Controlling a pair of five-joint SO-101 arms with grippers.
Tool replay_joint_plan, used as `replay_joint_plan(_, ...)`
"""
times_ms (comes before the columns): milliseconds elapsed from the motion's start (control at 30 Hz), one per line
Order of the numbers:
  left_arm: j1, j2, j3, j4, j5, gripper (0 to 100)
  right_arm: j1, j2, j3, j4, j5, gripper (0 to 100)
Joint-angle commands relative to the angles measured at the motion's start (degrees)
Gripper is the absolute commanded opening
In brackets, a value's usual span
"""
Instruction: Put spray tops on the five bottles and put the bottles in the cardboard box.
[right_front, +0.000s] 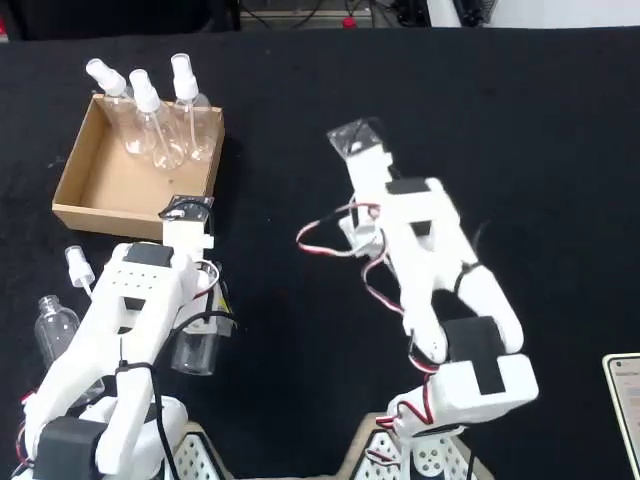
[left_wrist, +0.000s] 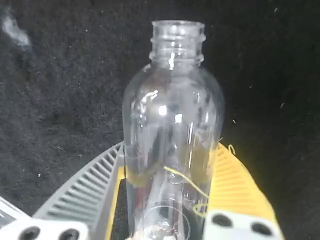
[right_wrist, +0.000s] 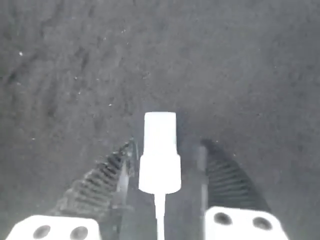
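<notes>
Capping judged in hand. Uncapped bottle (left_wrist: 172, 115) was clamped by left pincer (left_wrist: 167, 167), near cardboard box (right_front: 85, 185) w/ 3 capped bottles (right_front: 160, 130) inside. Spray top (right_wrist: 160, 132) was between open fingers of right pincer (right_wrist: 166, 152), over mid counter (right_front: 520, 120). Next: tube to be lined up w/ open neck, then pressed/twisted on.

Three bottles (right_front: 155, 125) sit far back in the cardboard box (right_front: 100, 190); before it, a spray top (right_front: 78, 266) beside another bottle (right_front: 55, 327).

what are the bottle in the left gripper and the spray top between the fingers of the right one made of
The bottle looks like clear glossy plastic, possibly glass: the black cloth shows through it and highlights glint on its wall. The spray top looks like opaque white plastic, smooth and matte, without glints.
</notes>
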Motion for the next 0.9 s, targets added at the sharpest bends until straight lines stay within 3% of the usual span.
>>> replay_joint_plan(0,0.8,-1.1,-0.3,-0.4,-0.5,23,-0.4,-0.4,-9.4,9.7,-0.9,24.0)
replay_joint_plan(133,0.8,-1.1,-0.3,-0.4,-0.5,23,-0.5,0.1,-11.4,14.7,-0.8,24.0)
replay_joint_plan(367,0.7,-1.1,-0.3,-0.4,-0.5,23,-0.4,0.1,-5.6,9.5,1.8,18.8)
replay_joint_plan(867,0.8,-1.1,-0.3,-0.4,-0.6,23,-0.3,0.2,2.0,2.0,2.2,18.8)
